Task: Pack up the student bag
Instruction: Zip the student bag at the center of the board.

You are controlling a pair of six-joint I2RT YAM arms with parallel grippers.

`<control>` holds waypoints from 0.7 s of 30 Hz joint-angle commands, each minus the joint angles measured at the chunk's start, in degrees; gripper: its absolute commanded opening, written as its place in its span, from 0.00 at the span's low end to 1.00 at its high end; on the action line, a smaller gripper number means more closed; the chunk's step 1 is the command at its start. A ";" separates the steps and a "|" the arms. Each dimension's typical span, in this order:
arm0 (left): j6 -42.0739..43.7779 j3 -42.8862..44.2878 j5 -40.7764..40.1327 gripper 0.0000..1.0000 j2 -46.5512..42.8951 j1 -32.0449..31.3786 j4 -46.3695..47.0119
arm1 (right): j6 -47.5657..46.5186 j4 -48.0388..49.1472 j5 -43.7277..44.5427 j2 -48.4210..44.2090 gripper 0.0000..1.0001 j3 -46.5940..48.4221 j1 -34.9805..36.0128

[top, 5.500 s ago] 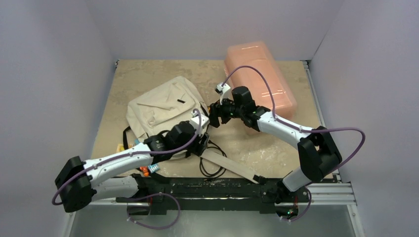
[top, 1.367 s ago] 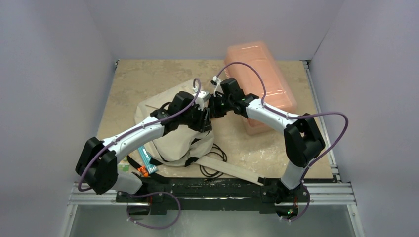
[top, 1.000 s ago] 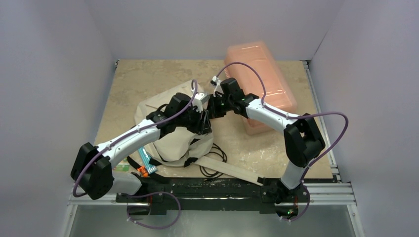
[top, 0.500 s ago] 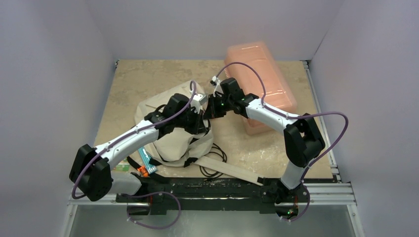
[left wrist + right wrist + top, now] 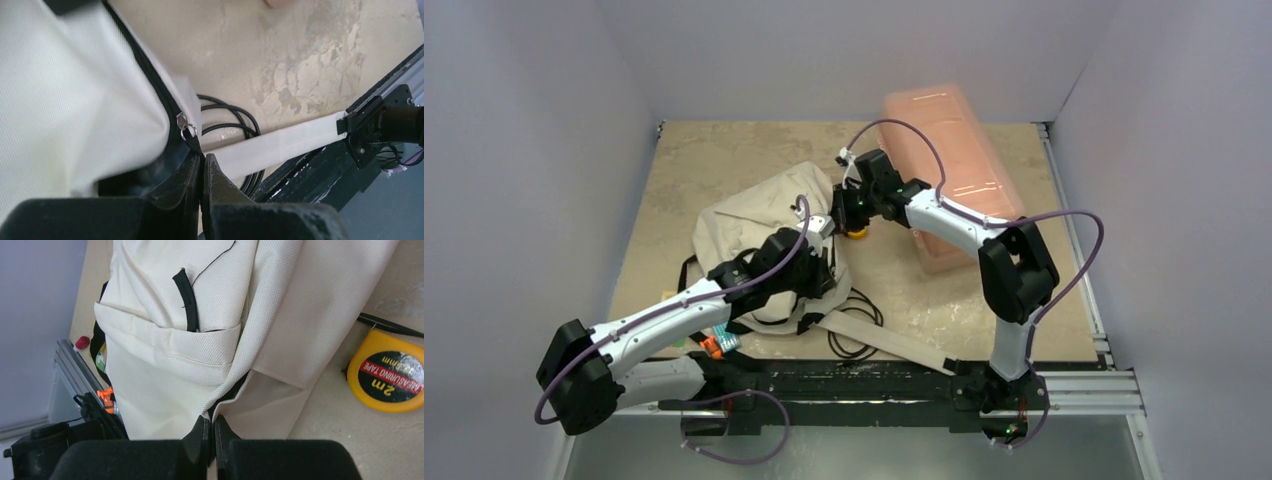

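The student bag [image 5: 749, 215] is a cream fabric backpack lying left of the table's middle, with its front pocket [image 5: 165, 347] showing in the right wrist view. My left gripper [image 5: 824, 268] is at the bag's near right side, shut on the black zipper pull [image 5: 196, 145] that hangs from a small metal ring. Dark lining shows beside the zipper [image 5: 150, 80]. My right gripper [image 5: 839, 215] is at the bag's far right corner, its jaws shut on the cream fabric edge [image 5: 227, 395] by the zipper line.
A yellow tape measure [image 5: 857, 233] lies just right of the bag, next to the right gripper. A translucent pink box [image 5: 944, 170] stands at the back right. A black cable [image 5: 854, 320] and a beige strap [image 5: 894, 345] lie near the front rail. Orange and teal items [image 5: 717, 343] sit at the bag's near left.
My left gripper has shut on the zipper pull and drawn back toward the near edge. The right gripper has shifted left and farther back with the bag's edge, uncovering the tape measure.
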 commanded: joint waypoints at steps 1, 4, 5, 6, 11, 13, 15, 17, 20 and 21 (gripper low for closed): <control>-8.43 -7.29 3.09 0.00 -4.00 -1.70 -2.79 | -2.23 8.94 4.20 1.91 0.00 9.74 -2.51; -9.19 -10.04 2.13 0.00 -8.11 -1.70 -3.34 | -2.74 8.32 4.67 2.32 0.00 11.17 -2.66; -9.15 -10.34 1.64 0.00 -9.82 -1.75 -3.97 | -2.71 8.51 4.66 2.23 0.00 11.13 -2.94; -9.35 -10.48 1.26 0.00 -10.82 -1.70 -4.83 | -2.77 8.66 4.53 2.22 0.00 11.13 -3.09; -12.68 -13.05 0.27 0.00 -14.96 -1.69 -8.30 | -3.42 8.77 3.25 2.88 0.00 12.53 -4.08; -16.05 -16.35 0.35 0.00 -18.37 -1.63 -4.87 | -5.35 7.05 1.95 4.39 0.00 15.49 -4.69; -15.78 -17.28 0.62 0.00 -20.27 -1.25 0.69 | -10.81 -2.07 4.84 6.82 0.00 21.42 -4.34; -12.94 -12.74 0.90 0.00 -17.26 0.55 0.55 | -10.66 -6.31 10.32 5.68 0.34 20.78 -2.30; -10.34 -7.19 3.14 0.00 -11.21 3.91 2.64 | -4.81 -10.28 16.80 0.72 0.71 15.11 -0.68; -10.18 -6.47 4.36 0.00 -9.50 4.83 4.39 | -2.71 -9.40 16.56 -2.79 0.76 11.52 -0.68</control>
